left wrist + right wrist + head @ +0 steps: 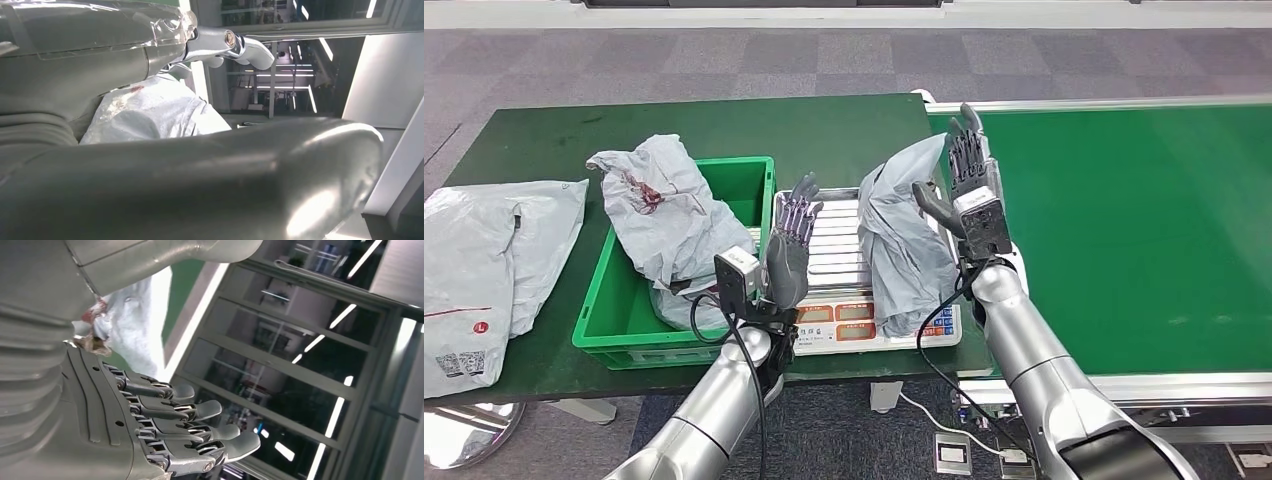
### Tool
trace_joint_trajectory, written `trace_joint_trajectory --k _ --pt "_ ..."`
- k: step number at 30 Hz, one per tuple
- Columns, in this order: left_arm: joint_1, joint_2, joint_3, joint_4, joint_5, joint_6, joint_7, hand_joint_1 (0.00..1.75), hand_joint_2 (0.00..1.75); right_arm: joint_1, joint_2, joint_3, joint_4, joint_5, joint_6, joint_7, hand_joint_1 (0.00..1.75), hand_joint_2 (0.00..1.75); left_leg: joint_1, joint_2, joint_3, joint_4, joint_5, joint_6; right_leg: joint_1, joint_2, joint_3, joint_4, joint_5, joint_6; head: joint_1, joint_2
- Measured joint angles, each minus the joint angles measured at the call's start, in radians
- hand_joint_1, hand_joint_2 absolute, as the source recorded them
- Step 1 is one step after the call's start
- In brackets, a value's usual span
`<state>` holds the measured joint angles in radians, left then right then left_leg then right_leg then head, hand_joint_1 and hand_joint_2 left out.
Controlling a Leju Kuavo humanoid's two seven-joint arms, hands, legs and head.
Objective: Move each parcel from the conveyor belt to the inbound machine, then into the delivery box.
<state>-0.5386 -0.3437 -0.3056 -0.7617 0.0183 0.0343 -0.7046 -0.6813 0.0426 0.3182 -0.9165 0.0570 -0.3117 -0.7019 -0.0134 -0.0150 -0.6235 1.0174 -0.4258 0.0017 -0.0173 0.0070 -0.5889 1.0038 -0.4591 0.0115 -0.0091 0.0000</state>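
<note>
A crumpled grey parcel (902, 245) lies on the right side of the inbound machine (834, 325), a flat scale with a ribbed white top. My right hand (969, 190) is raised just right of the parcel, fingers straight up and apart, thumb reaching toward the bag, gripping nothing. In the right wrist view its fingers (190, 432) are spread and empty. My left hand (792, 245) is upright over the scale's left side, open, a gap away from the parcel. The green delivery box (599, 300) holds another grey parcel (664, 215) with a red mark, also visible past my left thumb (150, 117).
Two flat grey parcels (484, 265) lie on the dark green table (724, 125) left of the box. The green conveyor belt (1144, 230) stretches away on the right with no parcels on it. A cable (944, 385) hangs below the scale.
</note>
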Motion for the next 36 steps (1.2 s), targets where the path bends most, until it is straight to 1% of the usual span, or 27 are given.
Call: trace_joint_trajectory --k 2,6,9,14,18,20,22,25,28,29,31,34,36 --pt "-0.002 0.0 0.0 0.002 0.0 0.0 0.0 0.0 0.0 0.003 -0.003 0.0 -0.017 -0.018 0.025 0.0 0.0 1.75 0.0 0.0 0.0 0.0 0.0 0.0 0.0 0.0 0.0 0.0 0.0 0.0 0.0 0.0" --pt "-0.003 0.0 0.0 0.005 0.0 0.006 0.0 0.0 0.0 0.008 -0.012 0.0 -0.024 -0.069 0.121 0.001 0.0 0.0 0.0 0.0 0.0 0.0 0.0 0.0 0.0 0.0 0.0 0.0 0.0 0.0 0.0 0.0" --pt "-0.003 0.001 0.0 0.005 0.0 0.009 0.0 0.0 0.0 0.011 -0.024 -0.002 -0.008 -0.082 0.159 0.001 0.0 0.0 0.0 0.0 0.0 0.0 0.0 0.0 0.0 0.0 0.0 0.0 0.0 0.0 0.0 0.0" --pt "-0.003 0.006 0.0 0.005 -0.001 0.017 0.0 0.0 0.0 0.002 -0.048 -0.007 0.075 -0.079 0.182 0.004 0.0 0.0 0.0 -0.001 0.0 0.0 0.0 0.0 0.0 -0.001 0.001 0.0 0.0 0.0 0.0 0.0" --pt "0.001 0.012 0.0 -0.002 -0.009 0.023 0.0 0.0 0.0 -0.029 -0.06 -0.003 0.219 -0.002 0.233 0.065 0.0 0.0 0.0 -0.001 0.0 0.0 0.0 0.0 0.0 -0.001 0.001 0.0 0.0 0.0 0.0 0.0" --pt "0.006 0.016 0.0 -0.007 -0.014 0.024 0.0 0.0 0.0 -0.033 -0.062 0.005 0.279 0.038 0.241 0.07 0.0 0.87 0.0 -0.002 0.0 0.0 0.0 0.0 0.0 -0.002 0.001 0.0 0.0 0.0 0.0 0.0" --pt "0.014 0.019 0.0 -0.014 -0.017 0.032 0.0 0.0 0.0 -0.03 -0.062 0.009 0.309 0.044 0.193 0.038 0.0 1.75 0.0 -0.002 0.0 0.0 0.0 0.0 0.0 -0.002 0.001 0.0 0.0 0.0 0.0 0.0" --pt "0.02 0.021 0.0 -0.028 -0.019 0.055 0.0 0.0 0.0 0.001 -0.063 0.004 0.268 0.012 0.042 0.005 0.0 1.75 0.0 -0.002 0.0 0.0 0.0 0.0 0.0 -0.002 0.001 0.0 0.0 0.0 0.0 0.0" --pt "0.023 0.027 -0.004 -0.063 -0.033 0.092 0.0 0.0 0.0 0.088 -0.072 -0.039 0.131 -0.028 -0.132 0.0 0.0 1.75 0.0 -0.002 0.0 0.0 -0.001 0.001 0.0 -0.002 0.001 0.0 -0.002 0.0 0.0 0.0" --pt "0.024 0.03 -0.006 -0.075 -0.037 0.103 0.0 0.0 0.0 0.121 -0.074 -0.062 0.085 -0.039 -0.174 0.0 0.0 1.75 0.0 -0.003 0.0 0.0 -0.002 0.001 0.0 -0.003 0.001 0.0 -0.002 0.001 0.0 0.0" --pt "0.024 0.034 -0.01 -0.091 -0.039 0.114 0.0 0.0 0.0 0.169 -0.077 -0.103 0.022 -0.05 -0.217 0.0 0.0 1.75 0.0 -0.003 0.0 0.0 -0.002 0.001 0.0 -0.003 0.002 0.0 -0.002 0.001 0.0 0.0" --pt "0.025 0.04 -0.016 -0.109 -0.04 0.116 0.0 0.0 0.0 0.223 -0.085 -0.147 -0.052 -0.058 -0.23 0.0 0.0 1.75 0.0 -0.002 0.0 0.0 -0.003 0.001 0.0 -0.002 0.001 -0.001 -0.002 0.001 0.0 0.0" --pt "0.026 0.042 -0.019 -0.118 -0.04 0.116 0.0 0.0 0.87 0.249 -0.091 -0.165 -0.093 -0.062 -0.233 0.0 0.0 1.75 -0.001 -0.001 0.0 0.0 -0.003 0.001 -0.001 -0.002 0.001 -0.001 -0.002 0.001 0.0 0.0"
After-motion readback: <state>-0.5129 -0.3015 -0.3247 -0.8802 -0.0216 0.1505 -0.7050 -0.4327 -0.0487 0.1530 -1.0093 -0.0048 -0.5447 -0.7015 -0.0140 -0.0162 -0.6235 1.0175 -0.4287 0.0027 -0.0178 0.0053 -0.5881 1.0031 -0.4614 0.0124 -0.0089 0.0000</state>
